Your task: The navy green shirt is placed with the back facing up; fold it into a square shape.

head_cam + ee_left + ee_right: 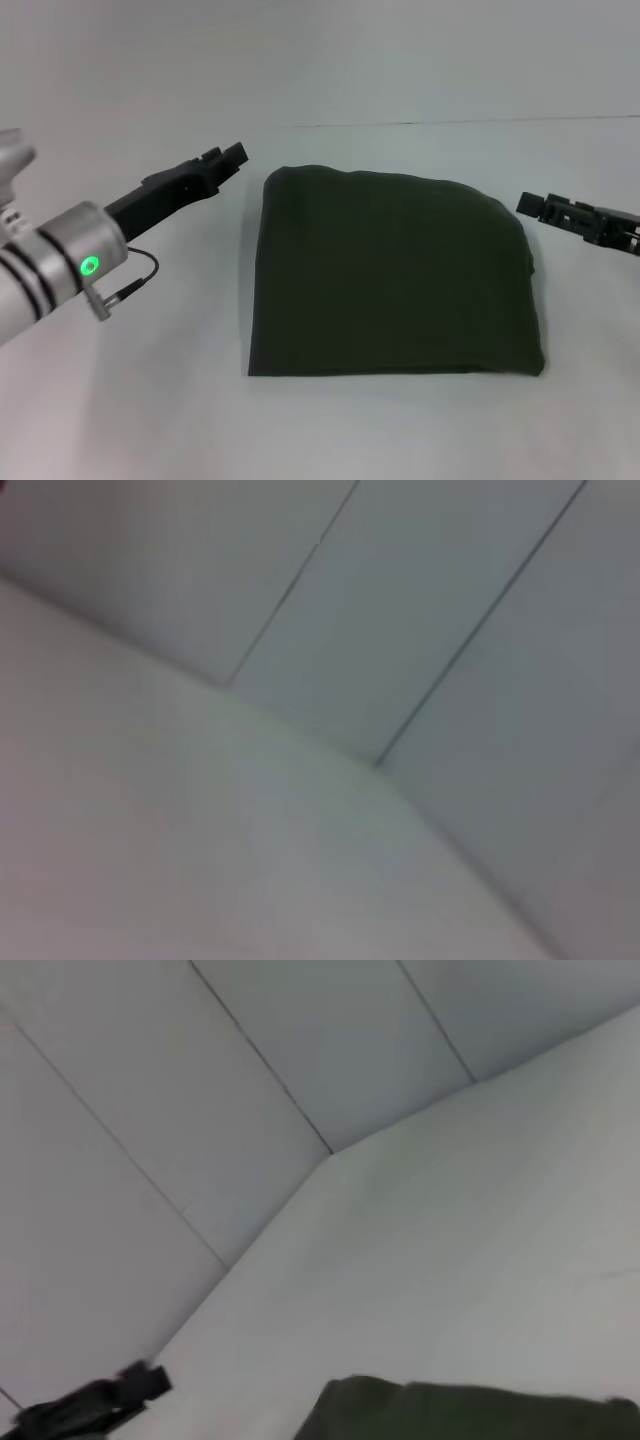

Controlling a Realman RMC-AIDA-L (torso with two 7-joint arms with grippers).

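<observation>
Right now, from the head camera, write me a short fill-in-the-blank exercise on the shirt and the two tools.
1. The shirt lies folded into a roughly ____ shape on the table.
2. The left tool is off the shirt's ____ side, not touching it.
3. The right tool holds ____.
4. The shirt's colour is dark ____.

Missing words: square; left; nothing; green

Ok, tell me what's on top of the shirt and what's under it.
Nothing lies on the shirt; both end effectors sit clear of it, left and right. It rests flat on the white table. Any folded layers or sleeves beneath its top surface are covered.
</observation>
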